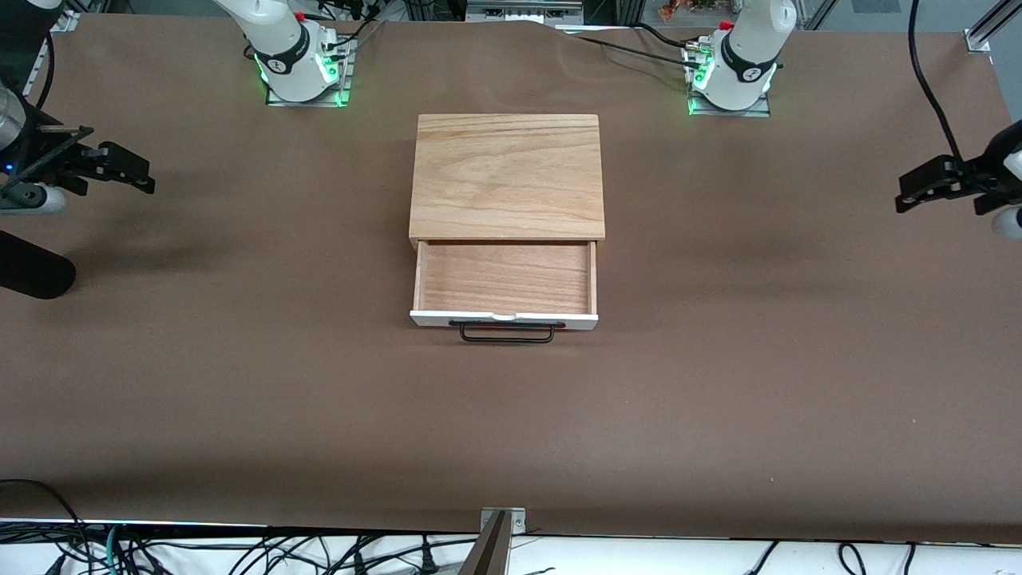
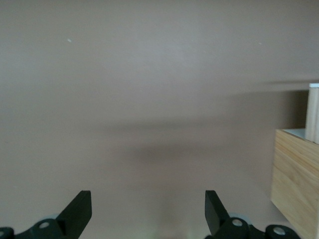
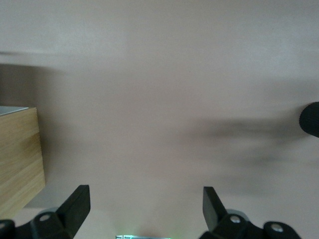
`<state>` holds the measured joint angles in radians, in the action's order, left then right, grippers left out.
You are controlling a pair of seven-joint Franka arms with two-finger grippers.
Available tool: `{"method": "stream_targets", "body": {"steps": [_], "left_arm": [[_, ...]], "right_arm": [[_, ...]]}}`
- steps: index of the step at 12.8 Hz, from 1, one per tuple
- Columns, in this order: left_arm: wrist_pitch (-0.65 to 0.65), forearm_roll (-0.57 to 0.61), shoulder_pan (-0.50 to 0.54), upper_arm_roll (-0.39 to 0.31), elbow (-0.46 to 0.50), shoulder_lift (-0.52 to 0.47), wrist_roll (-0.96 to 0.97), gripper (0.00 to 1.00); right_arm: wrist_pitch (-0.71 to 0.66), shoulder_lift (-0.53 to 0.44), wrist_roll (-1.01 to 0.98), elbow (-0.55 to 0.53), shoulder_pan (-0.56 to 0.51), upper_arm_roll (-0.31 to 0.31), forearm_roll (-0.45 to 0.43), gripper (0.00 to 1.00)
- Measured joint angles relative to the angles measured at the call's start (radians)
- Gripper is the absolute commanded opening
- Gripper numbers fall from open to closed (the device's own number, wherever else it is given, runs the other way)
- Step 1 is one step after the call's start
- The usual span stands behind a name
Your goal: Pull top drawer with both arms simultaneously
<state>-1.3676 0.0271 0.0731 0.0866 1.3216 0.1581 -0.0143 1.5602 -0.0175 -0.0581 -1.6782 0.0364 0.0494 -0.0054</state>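
Observation:
The top drawer (image 1: 505,279) stands pulled out of the light-wood cabinet (image 1: 507,176) toward the front camera, and its tray is empty. Its white front panel (image 1: 447,319) carries the black bar handle (image 1: 505,339). My right gripper (image 1: 144,177) hangs open and empty over the bare table at the right arm's end, well away from the drawer. My left gripper (image 1: 902,196) hangs open and empty over the left arm's end. The left wrist view shows open fingers (image 2: 79,206) and the cabinet's side (image 2: 294,184). The right wrist view shows open fingers (image 3: 79,204) and the cabinet's side (image 3: 17,159).
Brown paper covers the table (image 1: 718,383). A black cylinder (image 1: 32,275) pokes in at the right arm's end and shows in the right wrist view (image 3: 311,119). The green-lit arm bases (image 1: 303,68) stand farther from the front camera than the cabinet.

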Motion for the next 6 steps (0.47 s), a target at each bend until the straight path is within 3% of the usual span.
{"method": "stream_targets", "body": {"steps": [6], "left_arm": [[-0.004, -0.010, -0.003, 0.004, 0.017, -0.005, 0.002, 1.00]], "right_arm": [[-0.009, 0.000, 0.000, 0.005, 0.000, -0.010, -0.002, 1.00]]}}
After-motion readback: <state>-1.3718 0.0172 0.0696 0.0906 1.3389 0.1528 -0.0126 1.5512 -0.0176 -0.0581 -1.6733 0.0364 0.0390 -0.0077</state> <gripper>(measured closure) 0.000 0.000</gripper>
